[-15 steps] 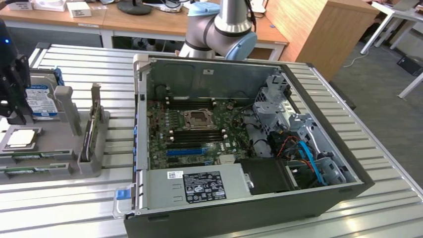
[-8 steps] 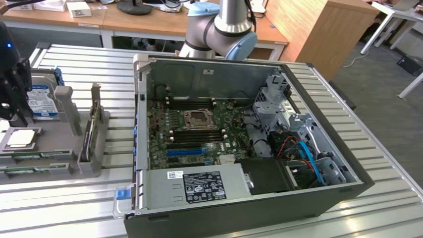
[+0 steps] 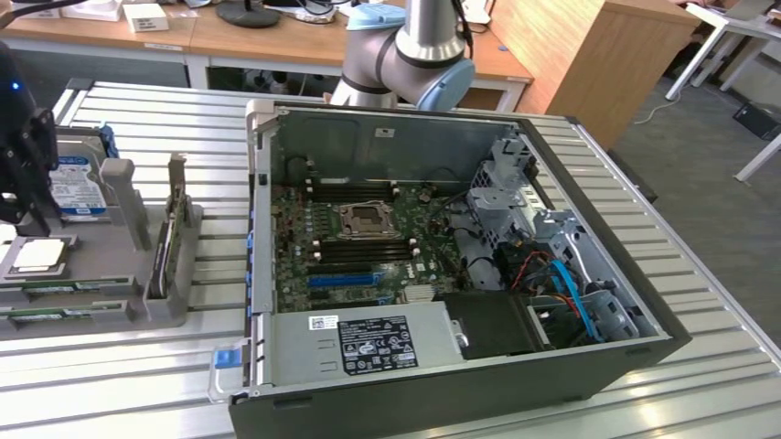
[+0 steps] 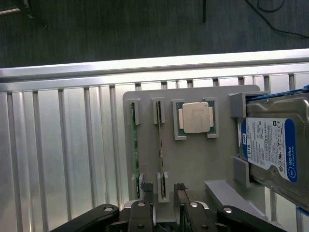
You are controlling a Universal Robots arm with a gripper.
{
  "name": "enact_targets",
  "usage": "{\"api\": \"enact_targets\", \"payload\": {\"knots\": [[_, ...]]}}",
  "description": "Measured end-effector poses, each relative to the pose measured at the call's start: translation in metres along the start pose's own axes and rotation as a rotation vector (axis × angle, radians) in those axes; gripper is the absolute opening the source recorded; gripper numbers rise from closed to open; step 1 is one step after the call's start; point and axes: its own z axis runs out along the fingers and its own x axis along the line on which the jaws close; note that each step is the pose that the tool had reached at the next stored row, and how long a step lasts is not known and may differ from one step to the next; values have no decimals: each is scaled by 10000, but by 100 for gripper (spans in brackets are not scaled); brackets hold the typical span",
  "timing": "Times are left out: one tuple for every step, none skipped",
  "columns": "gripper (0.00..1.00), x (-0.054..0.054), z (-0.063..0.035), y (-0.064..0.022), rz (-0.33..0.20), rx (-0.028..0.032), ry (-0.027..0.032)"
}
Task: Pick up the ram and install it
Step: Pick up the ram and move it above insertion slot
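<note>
Ram (image 4: 161, 145) stands on edge in the grey holder (image 4: 193, 164), at nine o'clock from the computer case (image 3: 427, 402). Its long axis runs straight away from the gripper (image 4: 163, 189), whose parted jaws flank its near end.

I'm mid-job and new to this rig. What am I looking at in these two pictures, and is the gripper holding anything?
This is one robot arm. The exterior view shows an open PC case on a slatted table. The wrist view looks down past the arm's gripper onto a grey holder. The holder carries a ram stick, a second ram stick, a CPU and a hard drive. The gripper is open and holds nothing.
</note>
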Motion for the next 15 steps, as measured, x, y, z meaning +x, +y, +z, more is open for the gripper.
{"api": "enact_targets", "payload": {"knots": [[31, 10, 0, 0, 1, 0, 0], [31, 20, 0, -1, 1, 0, 0], [31, 30, 0, -2, 0, 0, 0], [31, 41, 0, -2, 0, 0, 1], [31, 51, 0, -3, 0, 0, 0], [31, 63, 0, -4, 0, 0, 0], [31, 75, 0, -4, 0, 0, 1], [31, 88, -1, -5, 1, 0, 1], [31, 101, 0, -6, 1, 0, 0], [31, 113, 0, -7, 0, 1, 0], [31, 123, 0, -8, -1, 0, 1], [31, 125, 0, -8, 0, 0, 0], [31, 125, 0, -8, 0, 0, 0], [31, 125, -1, -8, 1, 0, 1], [31, 125, 0, -8, 1, 0, 0]]}}
